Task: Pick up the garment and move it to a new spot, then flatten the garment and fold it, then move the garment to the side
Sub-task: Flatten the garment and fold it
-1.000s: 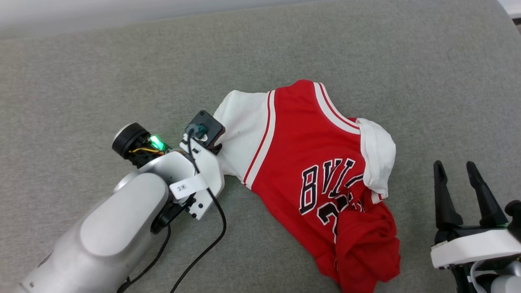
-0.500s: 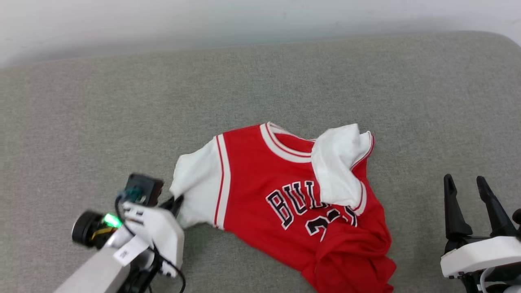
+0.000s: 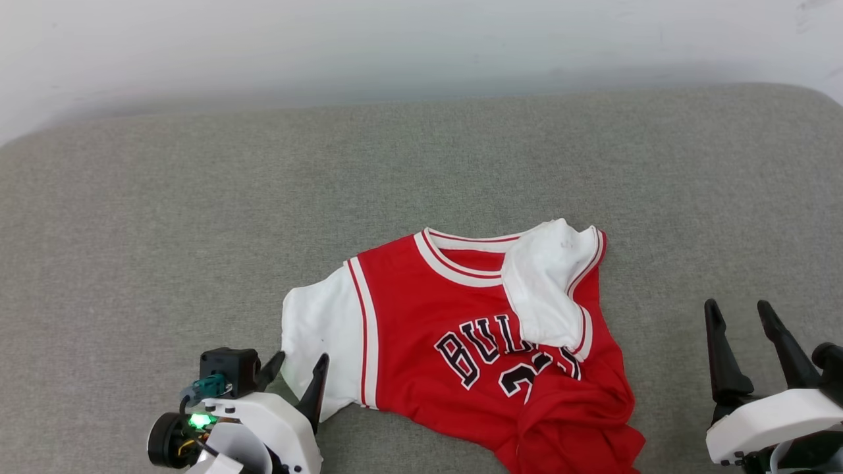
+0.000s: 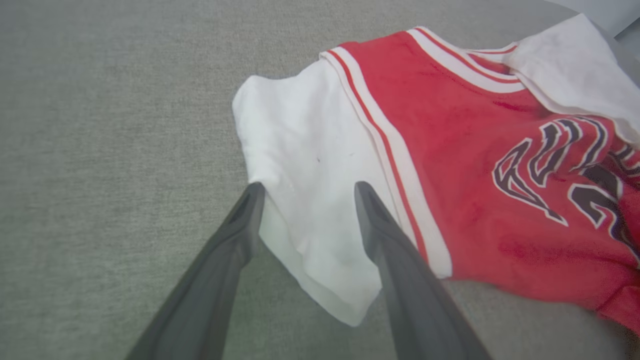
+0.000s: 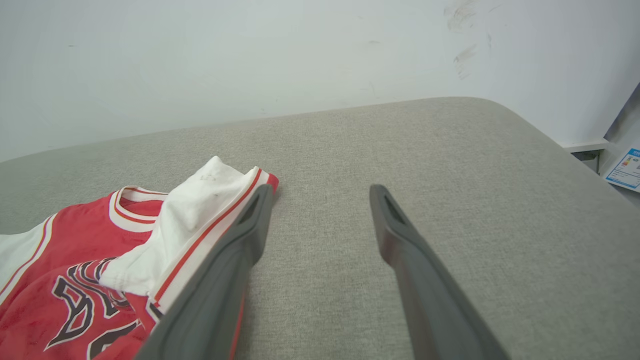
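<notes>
On the grey cushion (image 3: 164, 230), head view, the red jersey (image 3: 421, 309) lies rumpled, lettering up; the left gripper (image 3: 301, 359) stands spread at its white sleeve (image 3: 316, 336), the right gripper (image 3: 736, 306) spread, well apart. Left wrist: sleeve between parted fingers (image 4: 220, 260), unpinched. Right wrist: parted fingers, jersey alongside.

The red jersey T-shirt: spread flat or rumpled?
Rumpled: the red jersey T-shirt has one white sleeve folded over its lettering and its hem bunched.

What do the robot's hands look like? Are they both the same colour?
Both tools match: the left tool and right tool each have two long, dark, pointed fingers on a chunky white base. The left one also carries a small black box, a glowing green light and a teal plug.
</notes>
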Robot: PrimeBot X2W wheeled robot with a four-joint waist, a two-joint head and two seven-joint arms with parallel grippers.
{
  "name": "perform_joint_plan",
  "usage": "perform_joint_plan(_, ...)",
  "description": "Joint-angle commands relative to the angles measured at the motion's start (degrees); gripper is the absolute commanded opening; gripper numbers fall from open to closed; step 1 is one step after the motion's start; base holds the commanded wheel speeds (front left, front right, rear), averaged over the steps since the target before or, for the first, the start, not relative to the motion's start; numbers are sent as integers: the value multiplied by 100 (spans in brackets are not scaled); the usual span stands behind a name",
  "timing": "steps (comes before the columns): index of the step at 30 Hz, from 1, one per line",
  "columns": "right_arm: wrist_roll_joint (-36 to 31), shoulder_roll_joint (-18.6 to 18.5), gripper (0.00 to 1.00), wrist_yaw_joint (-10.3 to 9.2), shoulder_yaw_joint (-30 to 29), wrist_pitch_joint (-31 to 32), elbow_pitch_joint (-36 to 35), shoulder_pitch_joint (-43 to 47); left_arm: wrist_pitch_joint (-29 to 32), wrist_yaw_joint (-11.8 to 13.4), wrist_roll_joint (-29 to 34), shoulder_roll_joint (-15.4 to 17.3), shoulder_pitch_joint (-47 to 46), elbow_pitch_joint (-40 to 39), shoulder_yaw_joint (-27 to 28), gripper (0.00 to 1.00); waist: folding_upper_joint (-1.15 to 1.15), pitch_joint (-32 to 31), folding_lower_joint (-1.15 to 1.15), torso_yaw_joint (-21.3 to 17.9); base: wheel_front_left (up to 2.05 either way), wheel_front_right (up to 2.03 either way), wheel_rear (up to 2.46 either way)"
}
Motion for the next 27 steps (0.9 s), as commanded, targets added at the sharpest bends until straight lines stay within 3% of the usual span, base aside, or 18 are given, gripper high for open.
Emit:
perform_joint_plan(1, -29, 7, 100, -3, 11, 64, -35, 57, -215, -24, 79, -32, -32, 5, 41, 100, 0, -58, 0, 38, 0, 0, 0)
perform_joint_plan(5, 25, 7, 100, -2, 86, 410, -26, 112, -842, -62, 260, -95, -134, 5, 158, 100, 0, -133, 0, 110, 0, 0, 0)
perform_joint_plan(12, 28, 1, 100, -2, 306, 1213, 27, -9, -1422, 33, 506, -189, -196, -113, 424, 100, 0, -183, 0, 269, 0, 0, 0)
perform_joint_plan(18, 227, -463, 100, -2, 759, 2156, 45, -490, -1523, 80, 791, -343, -169, -419, 759, 100, 0, -54, 0, 525, 0, 0, 0)
perform_joint_plan(27, 651, -1302, 100, -2, 1683, 3554, 318, -1435, -1534, -129, 1204, -654, -211, -762, 1177, 100, 0, 377, 0, 1033, 0, 0, 0)
